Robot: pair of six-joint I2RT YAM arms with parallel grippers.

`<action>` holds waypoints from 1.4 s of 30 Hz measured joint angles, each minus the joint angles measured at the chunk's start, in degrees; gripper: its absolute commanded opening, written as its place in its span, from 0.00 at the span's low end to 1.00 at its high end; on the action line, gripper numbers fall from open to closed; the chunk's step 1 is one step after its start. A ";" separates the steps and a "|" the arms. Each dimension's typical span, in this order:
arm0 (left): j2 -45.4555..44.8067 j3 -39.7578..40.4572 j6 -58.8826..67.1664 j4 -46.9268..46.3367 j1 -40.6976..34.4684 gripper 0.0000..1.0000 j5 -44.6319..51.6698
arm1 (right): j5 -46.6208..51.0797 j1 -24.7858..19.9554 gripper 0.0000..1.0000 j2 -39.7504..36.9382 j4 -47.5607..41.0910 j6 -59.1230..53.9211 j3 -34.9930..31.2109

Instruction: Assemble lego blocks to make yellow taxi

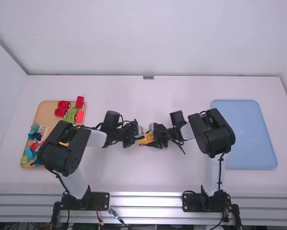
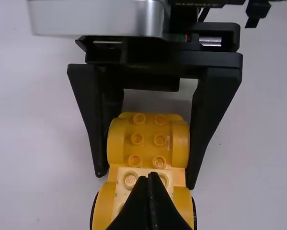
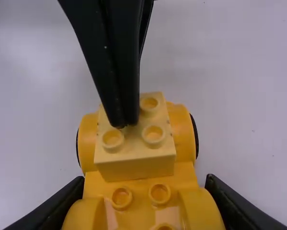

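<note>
In the high view, my left gripper (image 1: 136,136) and my right gripper (image 1: 155,136) meet at the yellow car base (image 1: 144,140) near the table's middle. My right gripper (image 3: 145,181) holds the car base (image 3: 133,186), one finger against each side of a fender pair. A pale yellow block (image 3: 136,165) sits on the base between the other fenders, studs up. The tips of my left gripper (image 2: 152,176), shut with nothing between them, touch the top of the pale block (image 2: 122,188) among its studs.
At the left, a wooden tray (image 1: 43,111) holds several red, green, blue and white pieces, partly beneath the left arm. A blue tray (image 1: 251,134) lies to the right, beside the right arm.
</note>
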 measured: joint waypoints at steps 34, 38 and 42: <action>-19.96 4.61 -28.04 -5.14 6.75 0.99 -32.39 | 1.79 -0.48 0.99 -0.13 3.67 8.39 -0.04; -19.96 4.61 -29.83 -4.39 6.78 0.99 -32.61 | 3.13 -1.05 0.99 -3.21 -1.46 10.29 -0.15; -19.98 4.61 -31.36 -4.33 6.75 0.99 -35.85 | 5.62 -1.14 0.99 -9.49 -7.91 11.39 -0.44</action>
